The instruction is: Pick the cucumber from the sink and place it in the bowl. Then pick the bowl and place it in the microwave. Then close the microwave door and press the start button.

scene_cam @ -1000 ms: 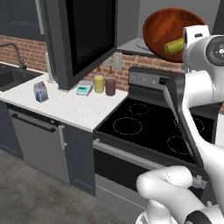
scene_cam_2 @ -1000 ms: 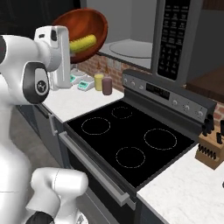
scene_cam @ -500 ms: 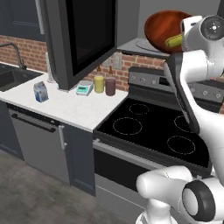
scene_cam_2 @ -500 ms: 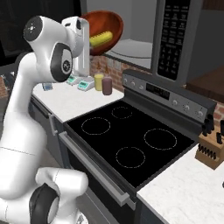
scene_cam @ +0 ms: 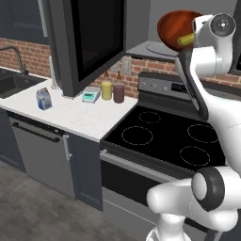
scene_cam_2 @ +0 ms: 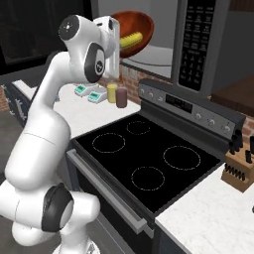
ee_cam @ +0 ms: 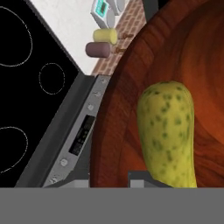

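jaws (ee_cam: 109,181): closed on the rim of the bowl, one finger tip on each side of the rim wall; the hand holds it high over the back of the stove
bowl (scene_cam_2: 133,31): reddish-brown, tilted, carried in the air just in front of the open microwave cavity, not resting on anything
bowl contents: the cucumber (ee_cam: 167,131), yellow-green and speckled, lying against the inner wall just beyond the jaws
microwave (scene_cam_2: 166,52): open, its grey floor and round turntable just past the bowl
microwave door (scene_cam: 89,40): swung wide to the left of the jaws
stove (scene_cam: 162,141): black glass top, directly below the jaws
worktop (scene_cam: 77,115): below and left of the jaws; carries a yellow jar (scene_cam: 107,90) and a brown jar (scene_cam: 118,92) side by side
sink (scene_cam: 12,82): far left of the jaws
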